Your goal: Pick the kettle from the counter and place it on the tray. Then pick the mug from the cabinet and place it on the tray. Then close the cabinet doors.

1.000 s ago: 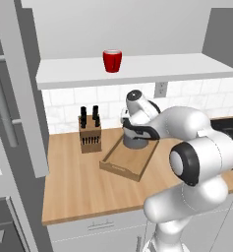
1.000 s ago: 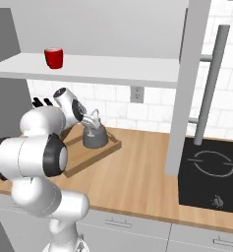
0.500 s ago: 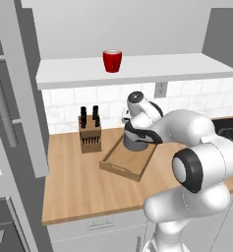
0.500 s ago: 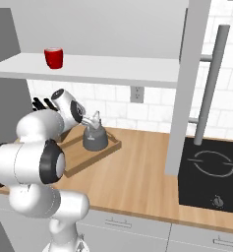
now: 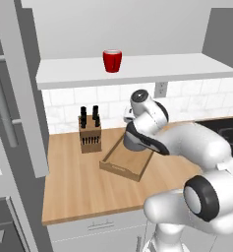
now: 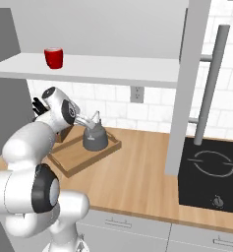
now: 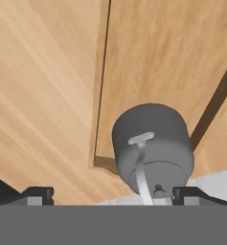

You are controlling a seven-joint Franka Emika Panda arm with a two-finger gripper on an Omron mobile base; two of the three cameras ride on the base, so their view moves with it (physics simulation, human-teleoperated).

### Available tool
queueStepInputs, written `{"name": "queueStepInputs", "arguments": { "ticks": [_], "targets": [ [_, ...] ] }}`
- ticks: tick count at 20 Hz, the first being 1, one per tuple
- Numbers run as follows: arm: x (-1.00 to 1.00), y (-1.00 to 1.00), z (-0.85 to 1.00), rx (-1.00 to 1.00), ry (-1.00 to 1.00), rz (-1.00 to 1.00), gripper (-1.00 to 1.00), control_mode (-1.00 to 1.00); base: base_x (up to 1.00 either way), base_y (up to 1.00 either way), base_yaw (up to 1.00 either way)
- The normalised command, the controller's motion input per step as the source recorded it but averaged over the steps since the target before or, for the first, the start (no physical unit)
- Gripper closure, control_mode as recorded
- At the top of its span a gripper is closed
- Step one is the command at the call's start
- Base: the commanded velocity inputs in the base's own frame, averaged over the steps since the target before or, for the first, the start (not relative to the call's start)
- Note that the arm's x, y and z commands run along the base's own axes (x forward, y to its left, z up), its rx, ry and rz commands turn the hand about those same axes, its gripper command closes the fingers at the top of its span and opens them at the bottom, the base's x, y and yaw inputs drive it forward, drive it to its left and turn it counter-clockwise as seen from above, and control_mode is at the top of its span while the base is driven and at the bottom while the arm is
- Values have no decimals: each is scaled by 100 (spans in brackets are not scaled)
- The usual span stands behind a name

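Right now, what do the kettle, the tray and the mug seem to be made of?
Kettle: probably metal, matte dark grey, with a thin pale wire handle.
Tray: looks like light wood, with visible grain and raised sides.
Mug: glossy red, perhaps ceramic; the render leaves this open.

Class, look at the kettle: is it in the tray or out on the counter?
In the tray. The kettle stands upright inside the tray, near its far corner.

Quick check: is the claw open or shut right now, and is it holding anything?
Claw: open, holding nothing; its fingertips stand wide on either side of the kettle, which sits in the tray.
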Motion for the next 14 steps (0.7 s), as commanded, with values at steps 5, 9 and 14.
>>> {"name": "queueStepInputs", "arguments": {
  "ticks": [5, 9, 14],
  "targets": [
    [-67, 0, 32, 0, 0, 9, -100, -100, 0, 0, 0],
    [-60, 0, 41, 0, 0, 14, -100, -100, 0, 0, 0],
    [-55, 2, 46, -1, 0, 20, -100, -100, 0, 0, 0]
  ]
}}
